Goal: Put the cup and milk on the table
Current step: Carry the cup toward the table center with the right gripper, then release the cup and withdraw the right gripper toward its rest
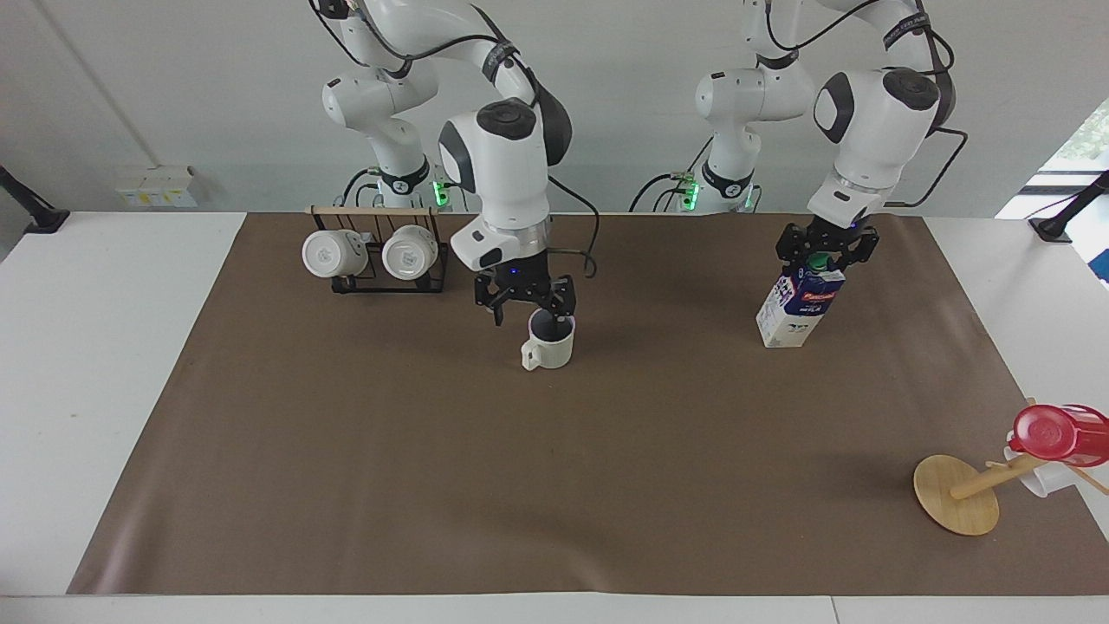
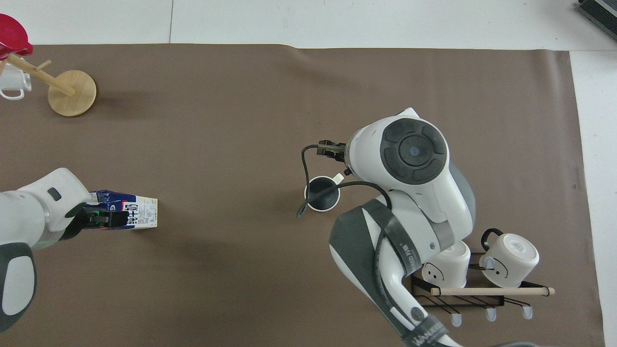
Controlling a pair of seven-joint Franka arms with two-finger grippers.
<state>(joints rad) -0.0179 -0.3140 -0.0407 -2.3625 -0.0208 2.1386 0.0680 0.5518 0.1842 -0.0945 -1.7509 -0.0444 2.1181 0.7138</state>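
Facing view: right gripper (image 1: pixel 526 305) open, clear above upright cream-white mug (image 1: pixel 548 344) mid-sheet. Left gripper (image 1: pixel 823 250) hugs blue-and-white milk carton (image 1: pixel 799 305) top; you open fully, then lift straight.

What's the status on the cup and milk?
Right pincer open over cup, cup on table. Left pincer around milk top. Nothing blocking.
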